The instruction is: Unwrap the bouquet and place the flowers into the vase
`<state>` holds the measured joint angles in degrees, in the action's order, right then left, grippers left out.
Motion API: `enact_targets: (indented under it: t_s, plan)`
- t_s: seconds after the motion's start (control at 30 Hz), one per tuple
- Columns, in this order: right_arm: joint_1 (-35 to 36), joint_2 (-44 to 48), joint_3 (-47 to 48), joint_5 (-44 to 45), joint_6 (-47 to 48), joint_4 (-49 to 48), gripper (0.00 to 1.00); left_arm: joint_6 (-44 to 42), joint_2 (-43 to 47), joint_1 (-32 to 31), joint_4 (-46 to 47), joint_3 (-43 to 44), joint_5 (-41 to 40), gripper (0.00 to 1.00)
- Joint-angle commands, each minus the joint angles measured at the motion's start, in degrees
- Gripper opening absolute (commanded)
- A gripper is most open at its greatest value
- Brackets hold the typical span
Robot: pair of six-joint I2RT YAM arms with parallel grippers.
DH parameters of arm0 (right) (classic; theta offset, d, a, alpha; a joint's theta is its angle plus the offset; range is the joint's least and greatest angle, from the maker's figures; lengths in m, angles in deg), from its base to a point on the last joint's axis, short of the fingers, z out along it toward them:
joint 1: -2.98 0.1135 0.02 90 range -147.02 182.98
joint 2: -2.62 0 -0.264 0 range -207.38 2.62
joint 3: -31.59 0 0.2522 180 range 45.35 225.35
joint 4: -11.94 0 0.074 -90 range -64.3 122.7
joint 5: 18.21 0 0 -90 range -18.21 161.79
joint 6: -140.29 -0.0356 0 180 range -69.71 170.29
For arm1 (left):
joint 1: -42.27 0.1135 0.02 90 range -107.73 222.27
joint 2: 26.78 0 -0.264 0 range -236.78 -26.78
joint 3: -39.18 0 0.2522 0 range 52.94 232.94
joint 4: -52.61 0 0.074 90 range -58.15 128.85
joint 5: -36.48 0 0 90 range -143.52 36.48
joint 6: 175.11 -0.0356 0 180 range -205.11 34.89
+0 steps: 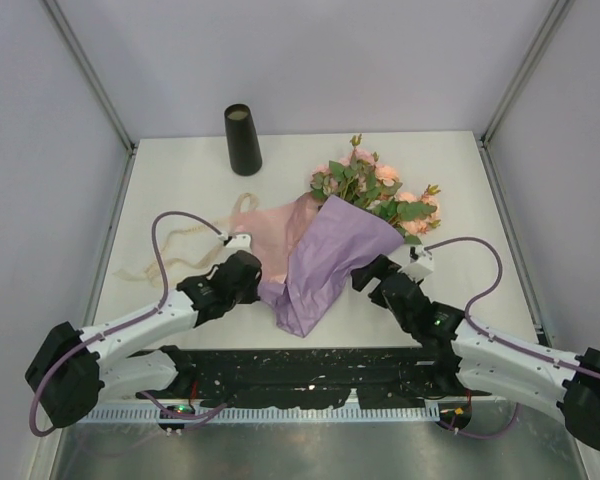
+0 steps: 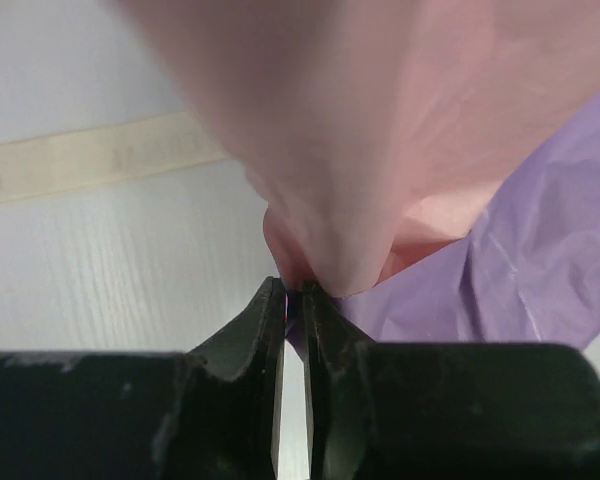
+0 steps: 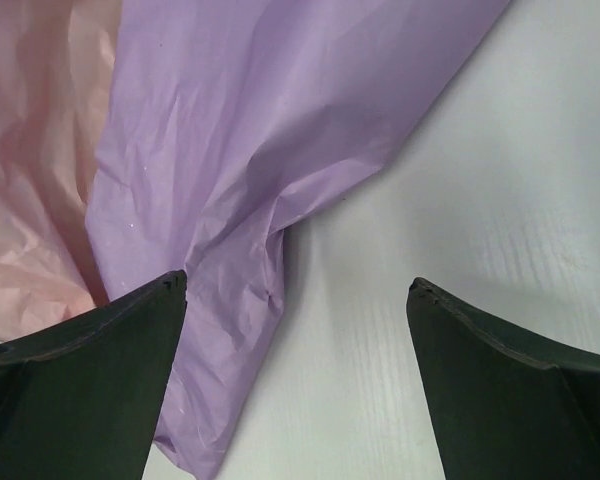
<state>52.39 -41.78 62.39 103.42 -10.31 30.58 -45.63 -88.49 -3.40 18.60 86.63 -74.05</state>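
Observation:
The bouquet lies in the middle of the table, its peach-pink flowers (image 1: 372,186) pointing toward the back right. Its paper is loosened: a purple sheet (image 1: 332,258) lies over the stems and a pink sheet (image 1: 272,228) spreads to the left. The black vase (image 1: 242,138) stands upright at the back, apart from everything. My left gripper (image 1: 257,284) is at the paper's lower left, its jaws nearly together, pinching a fold of pink and purple paper (image 2: 360,230) at the tips (image 2: 293,288). My right gripper (image 3: 298,285) stands wide open over the purple sheet's (image 3: 240,150) right edge, holding nothing.
The untied cream ribbon (image 1: 175,243) trails across the table to the left of the paper and shows as a pale band (image 2: 100,160) in the left wrist view. Grey walls and metal posts enclose the table on three sides.

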Motion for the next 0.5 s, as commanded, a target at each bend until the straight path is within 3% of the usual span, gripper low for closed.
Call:
enact_targets:
  t_s: [0.0,0.1,0.2,0.27,0.37,0.47]
  plan:
    - [0.0,-5.4,2.0,1.2,0.9,-10.7,0.94,4.4,-1.7,1.9,-6.8,2.2,-4.5,0.14]
    - [-0.8,-10.7,3.0,2.0,2.9,-15.2,0.92,7.7,-2.2,3.9,-11.5,3.5,-7.4,0.19]
    - [-3.0,-14.9,4.9,1.4,5.7,-17.4,0.86,8.3,-2.2,6.6,-13.3,4.5,-7.4,0.38]
    - [-4.7,-18.8,6.2,-0.1,6.5,-19.4,0.8,9.2,-2.1,7.6,-15.9,5.9,-8.6,0.48]
    - [-7.9,-24.5,7.8,-4.2,7.2,-23.1,0.63,8.5,-0.9,7.7,-19.2,8.8,-10.1,0.62]
    - [-10.2,-27.7,8.7,-6.3,6.7,-24.8,0.59,5.1,1.3,7.6,-22.3,12.2,-12.3,0.67]
